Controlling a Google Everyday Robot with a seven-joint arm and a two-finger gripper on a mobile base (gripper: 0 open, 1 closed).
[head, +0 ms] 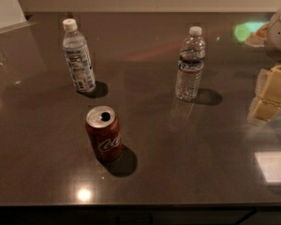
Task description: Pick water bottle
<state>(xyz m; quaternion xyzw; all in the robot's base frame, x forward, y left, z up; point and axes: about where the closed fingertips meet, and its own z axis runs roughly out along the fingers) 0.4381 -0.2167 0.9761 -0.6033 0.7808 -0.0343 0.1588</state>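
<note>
The water bottle [190,65] stands upright on the dark table [187,163], right of centre towards the back. It is clear ribbed plastic with a white cap and a narrow dark band with a red edge around its middle. My gripper [270,96] comes in at the right edge of the view, with yellowish parts showing. It is to the right of the bottle, well apart from it and touching nothing.
A smoother bottle [78,57] with a tall white-and-blue label stands upright at the back left. A red cola can [103,134] stands upright in front, left of centre. The table's front edge runs along the bottom. A wall lies behind the table.
</note>
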